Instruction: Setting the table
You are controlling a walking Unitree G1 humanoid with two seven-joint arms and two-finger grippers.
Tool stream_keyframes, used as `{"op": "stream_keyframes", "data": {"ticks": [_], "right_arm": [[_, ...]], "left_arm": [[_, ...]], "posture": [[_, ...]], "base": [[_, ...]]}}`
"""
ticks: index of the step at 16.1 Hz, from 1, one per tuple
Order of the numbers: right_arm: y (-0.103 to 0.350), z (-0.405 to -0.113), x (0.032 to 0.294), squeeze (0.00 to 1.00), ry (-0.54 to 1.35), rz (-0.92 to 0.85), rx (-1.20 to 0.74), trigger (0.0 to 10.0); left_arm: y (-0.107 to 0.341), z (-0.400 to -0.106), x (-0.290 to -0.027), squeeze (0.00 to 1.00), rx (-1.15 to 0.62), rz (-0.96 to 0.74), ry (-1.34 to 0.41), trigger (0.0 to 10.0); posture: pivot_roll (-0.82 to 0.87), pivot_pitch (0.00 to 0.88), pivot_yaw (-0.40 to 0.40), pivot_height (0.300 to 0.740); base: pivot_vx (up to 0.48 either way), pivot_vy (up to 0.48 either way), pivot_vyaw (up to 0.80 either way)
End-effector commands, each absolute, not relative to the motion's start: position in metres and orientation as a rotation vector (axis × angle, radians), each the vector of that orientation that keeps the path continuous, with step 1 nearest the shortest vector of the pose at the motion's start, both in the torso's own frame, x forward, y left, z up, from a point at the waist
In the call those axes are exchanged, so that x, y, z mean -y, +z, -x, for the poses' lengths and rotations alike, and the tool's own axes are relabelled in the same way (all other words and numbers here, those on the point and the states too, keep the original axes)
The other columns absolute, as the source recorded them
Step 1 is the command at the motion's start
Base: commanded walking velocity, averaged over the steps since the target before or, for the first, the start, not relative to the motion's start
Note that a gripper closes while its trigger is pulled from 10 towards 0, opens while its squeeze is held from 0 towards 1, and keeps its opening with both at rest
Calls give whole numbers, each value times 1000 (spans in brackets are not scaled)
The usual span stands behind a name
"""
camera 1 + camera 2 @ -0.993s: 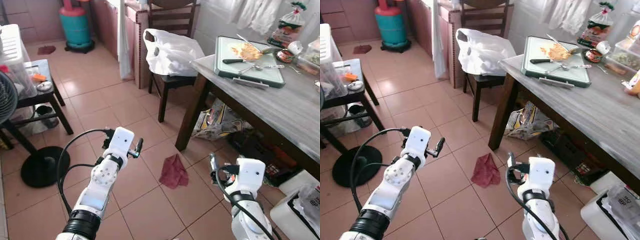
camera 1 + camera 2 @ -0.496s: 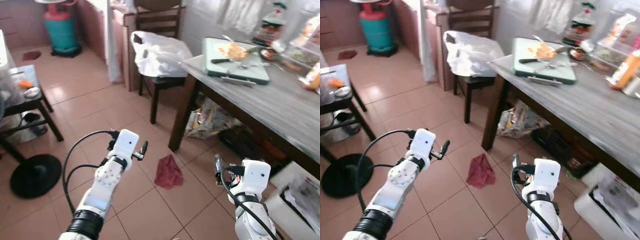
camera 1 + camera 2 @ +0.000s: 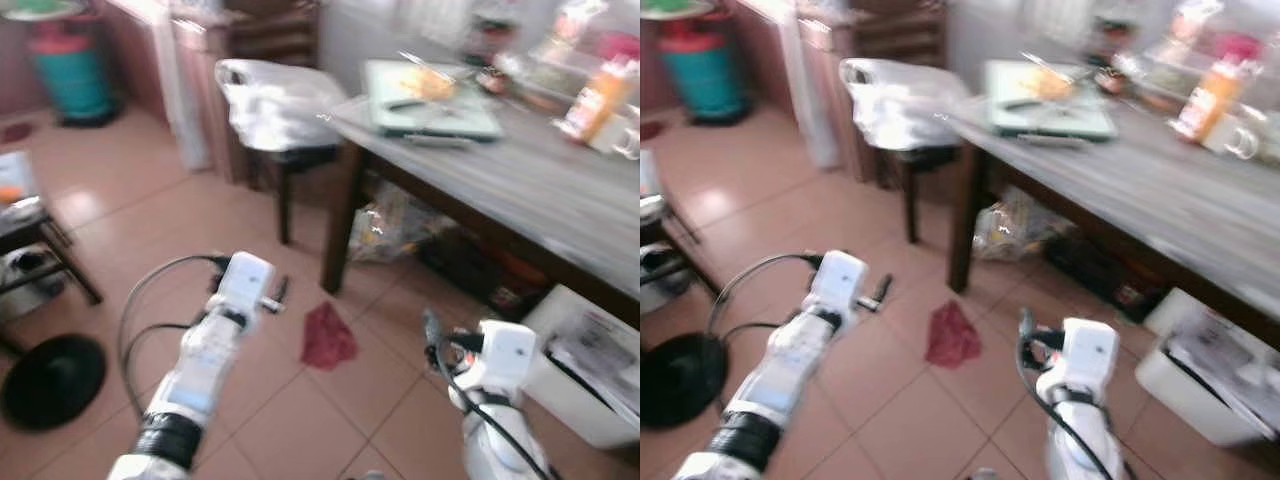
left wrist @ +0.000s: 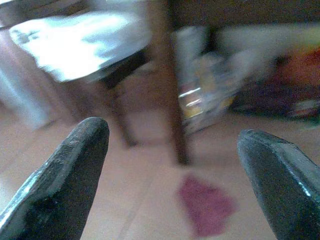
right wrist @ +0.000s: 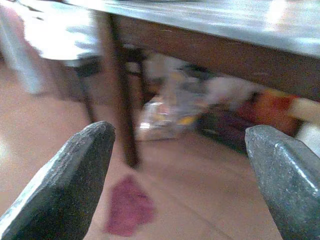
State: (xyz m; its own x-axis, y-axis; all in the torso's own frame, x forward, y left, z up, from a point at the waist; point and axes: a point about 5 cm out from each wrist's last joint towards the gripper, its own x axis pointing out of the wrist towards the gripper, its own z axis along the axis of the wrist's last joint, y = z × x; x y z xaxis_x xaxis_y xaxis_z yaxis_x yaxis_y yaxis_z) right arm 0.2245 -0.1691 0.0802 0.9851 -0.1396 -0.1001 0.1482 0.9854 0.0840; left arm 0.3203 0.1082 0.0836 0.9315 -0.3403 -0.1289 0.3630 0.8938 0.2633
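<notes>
Two white robot arms reach forward over a tiled floor in a blurred kitchen scene. Both are empty, with fingers spread wide: the left gripper and the right gripper each frame a red cloth lying on the floor near a leg of the wooden table. A green cutting board with a knife sits at the table's far corner; an orange bottle and a white mug stand toward its far edge. Beside that corner, a chair holds a white plastic bag. Bags and clutter lie under the table. A white bin stands on the floor to the right.
</notes>
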Motion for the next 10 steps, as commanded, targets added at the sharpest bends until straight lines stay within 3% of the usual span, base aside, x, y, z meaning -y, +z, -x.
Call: {"op": "stream_keyframes", "data": {"ticks": [1,10], "right_arm": [[82,-225,169,0,-151,-96,-90,10000],[85,-228,176,0,-183,-85,-75,10000]], "left_arm": [[83,-320,-114,0,-78,-303,-361,10000],[87,-327,-108,0,-53,-320,-373,10000]], "posture": [[65,79,-55,714],[54,62,-44,714]], "base": [[0,0,-769],[0,0,-769]]}}
